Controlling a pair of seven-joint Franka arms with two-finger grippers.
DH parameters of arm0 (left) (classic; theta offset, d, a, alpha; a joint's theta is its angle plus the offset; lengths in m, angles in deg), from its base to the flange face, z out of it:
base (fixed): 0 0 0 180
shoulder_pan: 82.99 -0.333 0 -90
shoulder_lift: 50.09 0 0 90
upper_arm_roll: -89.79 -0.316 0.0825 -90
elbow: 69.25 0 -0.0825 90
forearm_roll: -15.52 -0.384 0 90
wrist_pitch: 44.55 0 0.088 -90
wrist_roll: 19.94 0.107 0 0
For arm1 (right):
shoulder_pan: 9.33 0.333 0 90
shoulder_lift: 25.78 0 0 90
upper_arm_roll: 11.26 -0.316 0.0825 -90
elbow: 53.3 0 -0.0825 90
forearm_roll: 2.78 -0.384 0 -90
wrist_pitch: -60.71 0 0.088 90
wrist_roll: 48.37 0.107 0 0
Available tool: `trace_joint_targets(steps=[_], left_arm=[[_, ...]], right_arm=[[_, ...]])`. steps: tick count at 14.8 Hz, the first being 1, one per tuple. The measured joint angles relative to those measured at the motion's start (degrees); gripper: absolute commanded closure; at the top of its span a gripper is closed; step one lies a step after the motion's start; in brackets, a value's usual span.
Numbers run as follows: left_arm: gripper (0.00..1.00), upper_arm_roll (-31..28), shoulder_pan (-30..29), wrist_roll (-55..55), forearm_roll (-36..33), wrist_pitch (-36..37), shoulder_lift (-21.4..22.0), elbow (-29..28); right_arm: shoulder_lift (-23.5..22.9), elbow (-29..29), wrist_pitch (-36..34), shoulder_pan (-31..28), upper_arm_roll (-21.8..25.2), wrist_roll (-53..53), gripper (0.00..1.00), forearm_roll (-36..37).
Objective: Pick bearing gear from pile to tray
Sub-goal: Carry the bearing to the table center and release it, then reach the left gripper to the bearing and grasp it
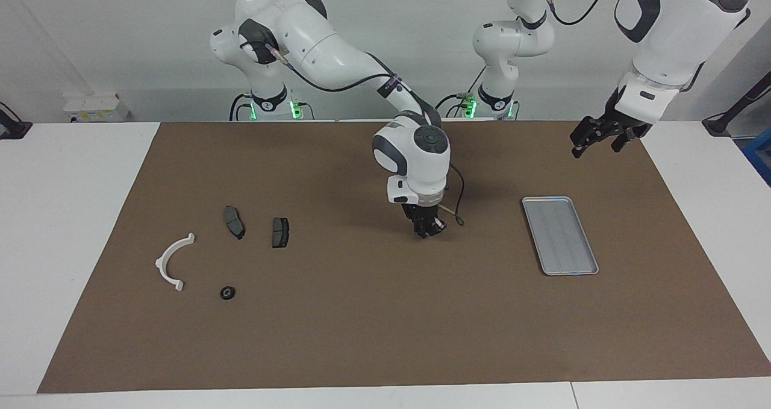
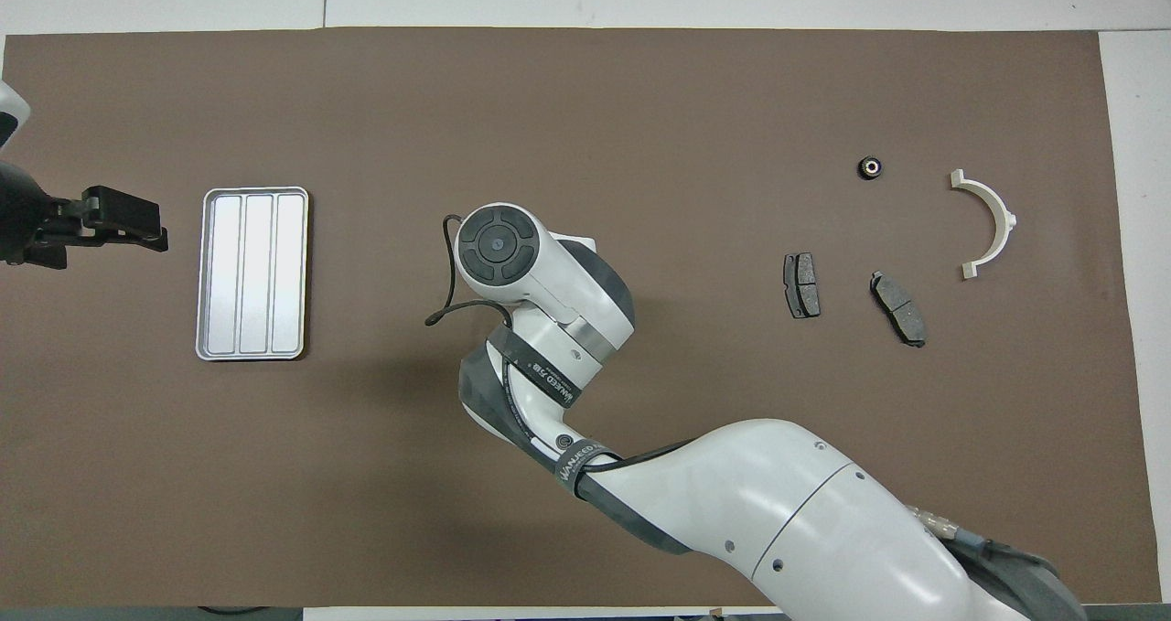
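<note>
**Facing view.** The gear (image 1: 227, 292) lies on the brown mat (image 1: 373, 324) toward the right arm's end of the worktop (image 1: 72, 216). It is the part of the pile closest to the worktop's edge farthest from the robots. The white arc (image 1: 159, 263) is just beside it, and the two pads (image 1: 234, 221) (image 1: 280, 232) lie nearer the robots. The tray (image 1: 560, 235) sits empty toward the left arm's end, well apart from the pile.

The right claw (image 1: 426, 229) hangs low over bare mat about mid-worktop, between pile and tray. I cannot tell whether it is wide or narrow, but it carries nothing. The left claw (image 1: 596, 139) waits in the air over the mat's corner by its own base, spread wide with nothing in it.

**Overhead view.** The gear (image 2: 870, 167), arc (image 2: 1004, 219) and pads (image 2: 801, 284) (image 2: 898, 306) lie loose and apart, none touching. The tray (image 2: 252, 273) shows only its bare ribs. The right arm's wrist (image 2: 499, 246) hides its own claw. The left claw (image 2: 119, 223) is beside the tray's long edge, not over it.

**Judgement.** The pick looks not yet done, with the gear in the pile and the tray bare. The next move calls for carrying the right claw toward its own end, over the gear. It should come straight down with the jaws astride that small round part, clear of the arc.
</note>
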State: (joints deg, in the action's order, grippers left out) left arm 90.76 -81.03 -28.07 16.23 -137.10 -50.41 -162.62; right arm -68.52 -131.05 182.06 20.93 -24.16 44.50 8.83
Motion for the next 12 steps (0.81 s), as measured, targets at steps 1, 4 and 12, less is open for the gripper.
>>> trace_joint_targets(steps=[1, 4, 12], left_arm=[[0.0, 0.0, 0.0, 0.0, 0.0, 0.0, 0.0, 0.0], [0.0, 0.08, 0.02, -0.02, 0.0, 0.24, 0.08, -0.03], [0.0, 0.63, 10.86, -24.76, 0.15, -10.53, -0.78, -9.57]], right_arm=[[0.13, 0.73, -2.74, -0.19, 0.07, 0.0, 0.0, 0.01], [1.04, 8.31, -13.58, -2.81, -0.07, -2.57, 0.0, 0.0], [11.37, 11.98, -28.49, -25.53, -0.81, -57.48, 0.0, -1.74]])
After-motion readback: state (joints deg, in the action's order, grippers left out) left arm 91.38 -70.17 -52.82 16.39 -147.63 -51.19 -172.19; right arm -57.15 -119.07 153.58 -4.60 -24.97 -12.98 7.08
